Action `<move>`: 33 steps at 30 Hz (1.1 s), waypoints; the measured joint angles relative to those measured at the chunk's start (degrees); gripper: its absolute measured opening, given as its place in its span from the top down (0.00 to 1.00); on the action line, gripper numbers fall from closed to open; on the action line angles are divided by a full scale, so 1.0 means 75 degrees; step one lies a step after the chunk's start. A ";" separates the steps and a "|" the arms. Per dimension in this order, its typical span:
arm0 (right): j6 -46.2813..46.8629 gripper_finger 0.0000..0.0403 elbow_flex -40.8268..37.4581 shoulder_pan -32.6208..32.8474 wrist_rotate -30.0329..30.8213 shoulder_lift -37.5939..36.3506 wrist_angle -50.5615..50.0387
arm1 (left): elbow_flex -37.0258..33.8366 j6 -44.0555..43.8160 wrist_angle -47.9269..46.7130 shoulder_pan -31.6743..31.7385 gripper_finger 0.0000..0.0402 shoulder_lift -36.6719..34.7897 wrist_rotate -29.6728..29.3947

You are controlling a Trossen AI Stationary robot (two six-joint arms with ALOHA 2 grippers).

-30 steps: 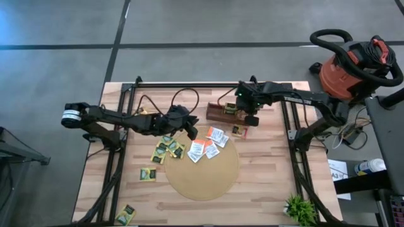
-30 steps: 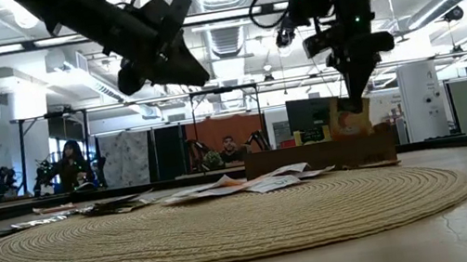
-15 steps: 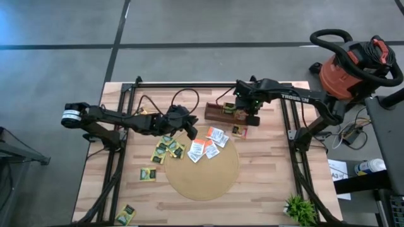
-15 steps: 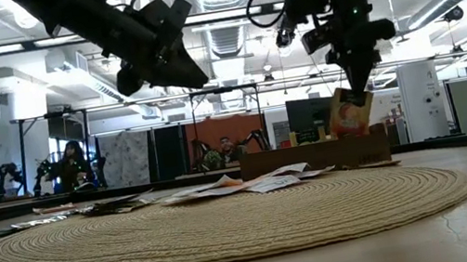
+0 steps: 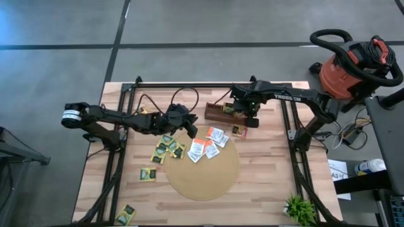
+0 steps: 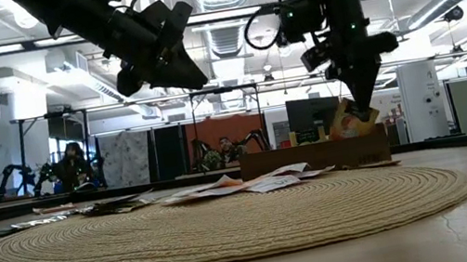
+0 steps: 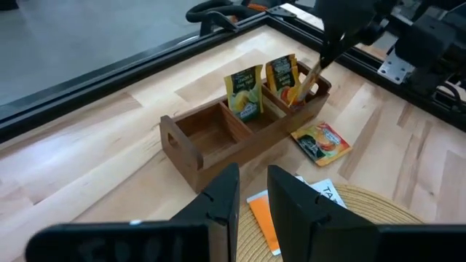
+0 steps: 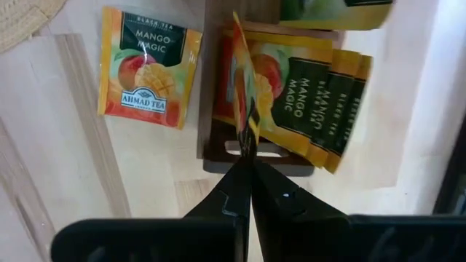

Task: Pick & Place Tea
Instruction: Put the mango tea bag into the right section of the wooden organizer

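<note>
The long wooden box (image 5: pixel 218 113) stands at the table's far side, with sachets upright in its compartments (image 7: pixel 244 91). My right gripper (image 8: pixel 250 156) hangs over the box's right end, shut on an orange mango tea sachet (image 6: pixel 351 120). More sachets lie flat on the far edge of the round mat (image 5: pixel 208 142) and left of it (image 5: pixel 165 149). One lies on the wood in front of the box's right end. My left gripper (image 7: pixel 253 193) hovers above the mat's far left edge, narrowly open, with nothing between its fingers. My right gripper pinches the sachet's upper edge (image 8: pixel 246 135) between its two fingers, coming from above and pointing down. The sachet hangs below the fingers, slightly tilted. Its lower part is down behind the wall of the box's right-end compartment (image 6: pixel 347 136), next to the sachets standing there.
Black frame rails (image 5: pixel 287 126) run along both sides and the far edge of the table. Loose sachets lie at the near left (image 5: pixel 147 174) and near the front corner (image 5: pixel 126 214). A small plant (image 5: pixel 300 208) stands at the near right, and a vacuum (image 5: pixel 353 63) sits beyond the table.
My right gripper has shifted a little toward the table's left over the box's right end and has sunk slightly in the last half second. The sachet hung clear above the box's rim half a second ago. Its lower part has since dropped into the end compartment.
</note>
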 joint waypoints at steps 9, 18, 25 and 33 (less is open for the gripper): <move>-0.0056 0.98 0.0226 0.0008 -0.0010 0.0233 -0.0086 | 0.0000 0.0001 0.0000 0.0003 0.83 0.0002 0.0001; 0.0054 0.98 0.1273 0.0081 0.0103 0.0129 -0.1114 | 0.0000 0.0147 0.0630 0.0114 0.83 0.0078 0.0382; 0.0462 0.98 0.1973 0.0780 -0.0614 0.0123 -0.1449 | 0.0056 0.1271 0.3037 0.0458 0.83 0.0837 0.1625; 0.0913 0.98 0.2488 0.1725 -0.0683 0.0117 -0.1482 | 0.1457 0.1578 0.3302 0.0685 0.83 0.2470 0.3025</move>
